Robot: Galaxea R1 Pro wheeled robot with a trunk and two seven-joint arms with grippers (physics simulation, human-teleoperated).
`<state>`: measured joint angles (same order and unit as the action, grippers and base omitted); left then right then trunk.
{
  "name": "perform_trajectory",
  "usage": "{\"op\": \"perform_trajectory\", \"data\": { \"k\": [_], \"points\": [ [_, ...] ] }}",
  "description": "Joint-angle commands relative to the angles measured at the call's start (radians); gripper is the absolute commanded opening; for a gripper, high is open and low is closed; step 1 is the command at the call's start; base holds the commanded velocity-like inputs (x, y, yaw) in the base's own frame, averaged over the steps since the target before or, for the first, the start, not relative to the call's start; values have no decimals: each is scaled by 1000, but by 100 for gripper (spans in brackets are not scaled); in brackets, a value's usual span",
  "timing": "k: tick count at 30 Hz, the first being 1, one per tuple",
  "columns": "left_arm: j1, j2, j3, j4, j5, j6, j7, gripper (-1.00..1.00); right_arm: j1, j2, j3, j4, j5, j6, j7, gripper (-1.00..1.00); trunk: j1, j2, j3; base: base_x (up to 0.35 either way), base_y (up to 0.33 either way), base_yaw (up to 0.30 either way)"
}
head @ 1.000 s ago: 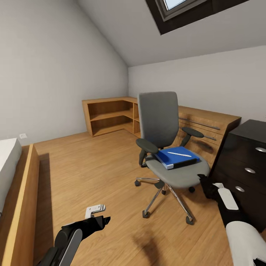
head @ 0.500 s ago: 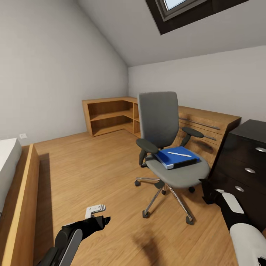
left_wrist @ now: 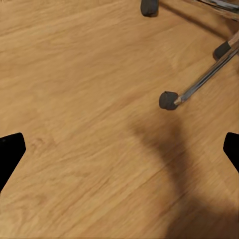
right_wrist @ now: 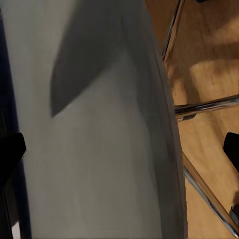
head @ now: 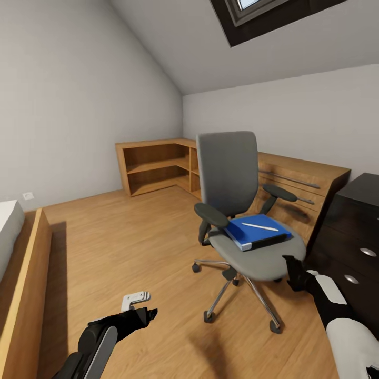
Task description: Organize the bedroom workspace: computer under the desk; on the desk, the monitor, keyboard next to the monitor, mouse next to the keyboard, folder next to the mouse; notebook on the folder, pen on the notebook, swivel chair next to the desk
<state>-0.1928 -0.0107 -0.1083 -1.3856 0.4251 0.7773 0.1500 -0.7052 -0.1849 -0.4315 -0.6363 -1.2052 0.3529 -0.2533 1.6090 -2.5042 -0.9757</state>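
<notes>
Since a second ago our whole head view has shifted: the chair (head: 239, 210) now sits a little larger and further right in frame, the dresser (head: 358, 242) has slid toward the edge, and less of the bed (head: 21, 263) shows at left. We read this as our base or head moving closer, not the furniture moving. Our right arm has also come down and back, its pincer (head: 292, 269) now just beside the front edge of the chair seat.

We are in an attic bedroom with a wooden floor (head: 121, 247) and a low wooden shelf (head: 155, 166) in the far corner. The grey swivel chair stands in the middle. On its seat lies the blue folder (head: 258, 231), with the white pen (head: 260, 227) resting on top of it. Whether a notebook lies between them we cannot tell.

The right wrist view looks along the grey seat with the chrome legs (right_wrist: 199, 107) beyond; its dark fingertips (right_wrist: 10, 152) stand wide apart, holding nothing. The left pincer (head: 149, 314) hangs low over bare floor, also spread wide and empty, with a caster (left_wrist: 168, 100) ahead of it.

We judge this as the approach to lifting the folder; no worktop is identifiable yet.
</notes>
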Motion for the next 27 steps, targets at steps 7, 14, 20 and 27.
{"op": "perform_trajectory", "data": {
  "k": [7, 14, 20, 27],
  "points": [
    [-1, 0, -1, -1, 11, 4, 10, 100, 0, 1, -1, -3, -8, 2, -7, 100, 0, 0, -1, 177, 26, 0],
    [-1, 0, -1, -1, 11, 4, 10, 100, 0, 1, -1, -3, -8, 1, -7, 100, 0, 0, -1, 216, 73, 0],
    [-1, 0, -1, -1, 11, 4, 11, 100, 0, 0, -1, -3, -8, 2, -7, 100, 0, 0, -1, 248, 63, 0],
    [-1, 0, -1, -1, 11, 4, 11, 100, 0, 1, -3, -4, -8, 0, -5, 100, 0, 0, -1, 318, 3, 0]
  ]
}}
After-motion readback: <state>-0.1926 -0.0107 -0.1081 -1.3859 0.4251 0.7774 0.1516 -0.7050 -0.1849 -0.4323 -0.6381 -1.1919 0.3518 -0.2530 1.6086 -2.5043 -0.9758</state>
